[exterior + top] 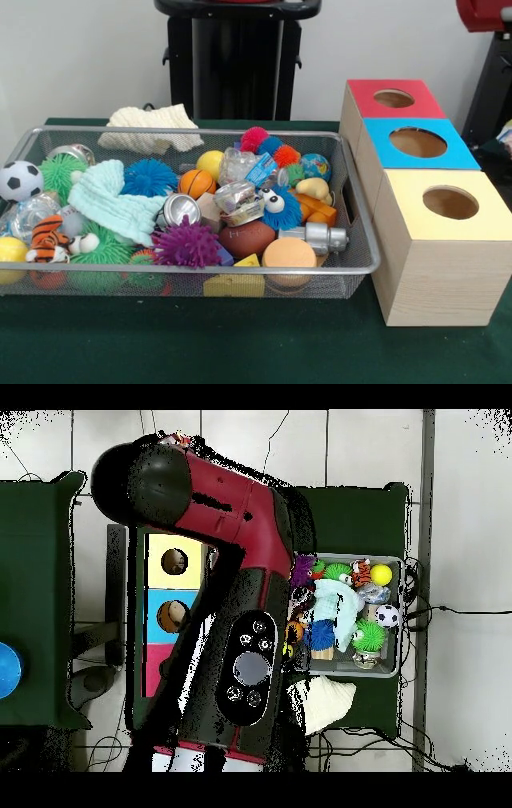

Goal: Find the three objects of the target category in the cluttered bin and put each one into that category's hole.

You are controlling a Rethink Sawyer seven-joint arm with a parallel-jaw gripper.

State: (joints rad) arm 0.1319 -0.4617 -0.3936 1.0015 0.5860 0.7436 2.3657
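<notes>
Front view. The wire mesh bin (352, 264) stands on the green bench (240, 344) and is packed full: a soccer ball (19, 179), a mini basketball (196, 182), a brown toy football (246, 238), a yellow ball (210, 163), a purple spiky ball (186, 244), a blue spiky ball (149, 177), a crushed can (178, 210), a mint cloth (112, 202), a tiger toy (50, 238) and a blue googly-eyed toy (280, 208). A cream knitted cloth (152, 128) hangs over the far rim. Just beside the bin stand three wooden boxes, each with a round hole in its coloured lid: red box (368, 100), blue box (384, 148), yellow box (416, 208). Nothing is visible inside the holes from this angle. The robot's hand does not appear here.

Overhead view. The red and black arm (230, 514) lies across the frame and covers part of the boxes and the near edge of the bin. The hand itself is hidden under the arm, so whether its fingers are apart or together cannot be told. The yellow and blue lids show beside the arm.

Progress assessment. The bin looks undisturbed and full, but a multicoloured toy is seen in transit. The target category is not indicated, and the other candidates remain in the bin. Judged from this, all three placements are likely still outstanding.
</notes>
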